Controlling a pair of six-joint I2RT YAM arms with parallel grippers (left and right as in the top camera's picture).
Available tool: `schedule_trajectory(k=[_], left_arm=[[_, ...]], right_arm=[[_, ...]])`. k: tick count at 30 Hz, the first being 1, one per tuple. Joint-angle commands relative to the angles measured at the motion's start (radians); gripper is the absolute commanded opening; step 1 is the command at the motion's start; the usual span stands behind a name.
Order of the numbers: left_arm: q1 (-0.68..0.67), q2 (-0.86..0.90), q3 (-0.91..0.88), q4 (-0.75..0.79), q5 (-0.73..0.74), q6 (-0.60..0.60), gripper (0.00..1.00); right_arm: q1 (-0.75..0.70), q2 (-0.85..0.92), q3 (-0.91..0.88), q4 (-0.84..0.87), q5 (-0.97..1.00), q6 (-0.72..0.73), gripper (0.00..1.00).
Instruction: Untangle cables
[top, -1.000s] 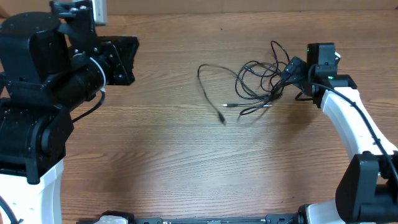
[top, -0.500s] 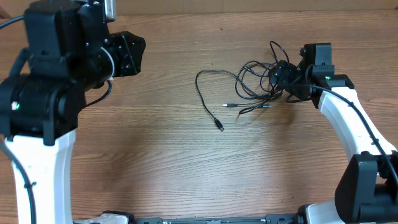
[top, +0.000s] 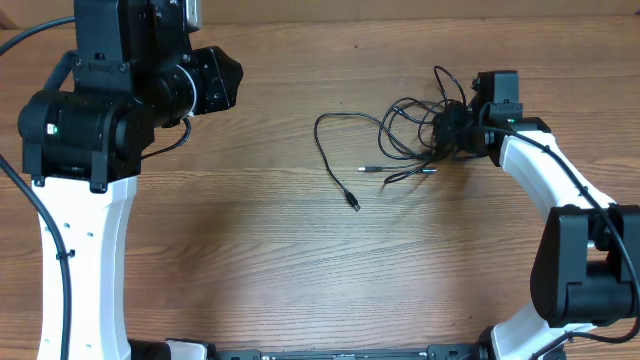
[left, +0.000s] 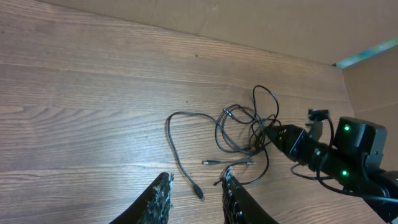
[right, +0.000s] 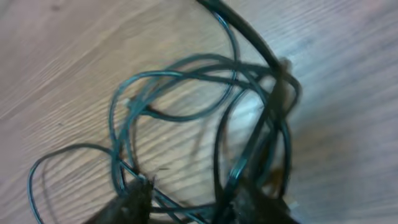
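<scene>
The cables (top: 410, 135) lie in a loose knot on the wooden table (top: 300, 270). One strand loops out from the knot's left side to a plug (top: 354, 203). The right gripper (top: 450, 128) is pushed into the knot's right edge, its fingers (right: 140, 199) narrowly apart with strands between them (whether any is pinched, I can't tell). The left gripper (left: 196, 196) hovers well left of the knot, slightly parted, holding nothing.
</scene>
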Motion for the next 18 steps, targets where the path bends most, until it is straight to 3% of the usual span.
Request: schedule_trajectory(k=[1, 3, 4, 10, 14, 18], left_arm=[[0.003, -0.002, 0.012, 0.0, -0.005, -0.014, 0.26], [0.003, -0.002, 0.012, -0.001, -0.005, -0.014, 0.26], [0.003, -0.002, 0.012, -0.001, -0.005, -0.014, 0.26], [0.003, -0.002, 0.012, -0.003, -0.006, -0.014, 0.24], [0.003, 0.0, 0.012, -0.016, -0.006, -0.014, 0.43], [0.0, 0.013, 0.009, -0.018, -0.005, -0.014, 0.33]], right_arm=[[0.0, -0.009, 0.008, 0.013, -0.008, -0.001, 0.24], [0.0, -0.009, 0.008, 0.012, -0.01, -0.001, 0.06], [0.0, -0.009, 0.008, 0.011, -0.024, -0.002, 0.04], [-0.006, -0.051, 0.029, 0.01, -0.242, -0.061, 0.04], [-0.005, -0.15, 0.045, 0.005, -0.369, -0.061, 0.04], [0.0, -0.261, 0.047, 0.005, -0.524, -0.083, 0.04]])
